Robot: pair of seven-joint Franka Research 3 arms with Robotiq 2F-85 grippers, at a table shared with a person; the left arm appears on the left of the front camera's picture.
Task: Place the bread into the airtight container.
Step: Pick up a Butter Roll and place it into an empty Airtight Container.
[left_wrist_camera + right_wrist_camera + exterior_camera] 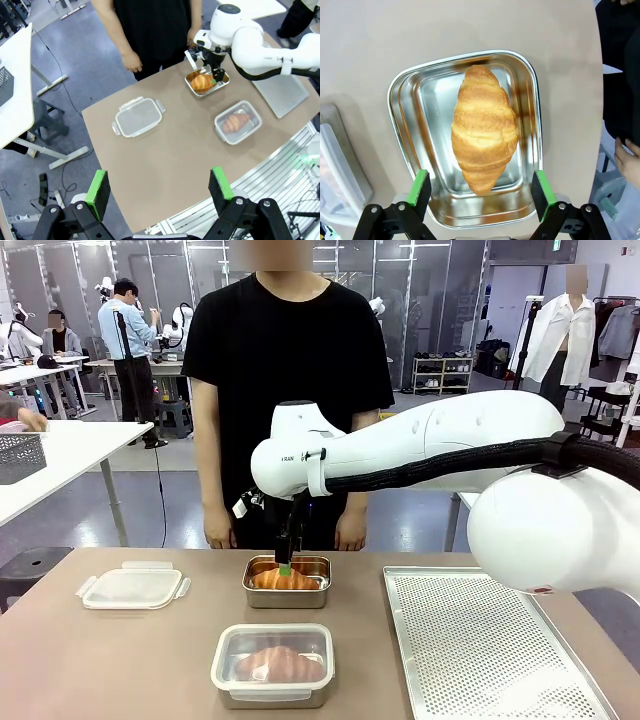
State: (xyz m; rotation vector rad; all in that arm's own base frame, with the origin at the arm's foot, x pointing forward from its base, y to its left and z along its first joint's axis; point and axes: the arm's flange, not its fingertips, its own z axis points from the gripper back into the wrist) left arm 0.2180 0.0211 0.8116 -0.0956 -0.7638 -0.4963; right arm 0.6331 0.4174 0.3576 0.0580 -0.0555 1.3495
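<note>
A golden croissant, the bread (483, 132), lies in an open metal airtight container (400, 100) at the table's far middle (255, 597). My right gripper (480, 187) hangs open just above it, one green pad on each side of the bread, touching nothing. From the front, that gripper (287, 560) points down into the container. A second croissant (280, 663) sits in a lidded container nearer to me. My left gripper (160, 187) is open and empty, high over the table's near edge.
A clear clip-on lid (132, 586) lies at the left of the table. A perforated metal tray (480, 640) covers the right side. A person stands at the far edge, hands (216, 535) hanging by the sides.
</note>
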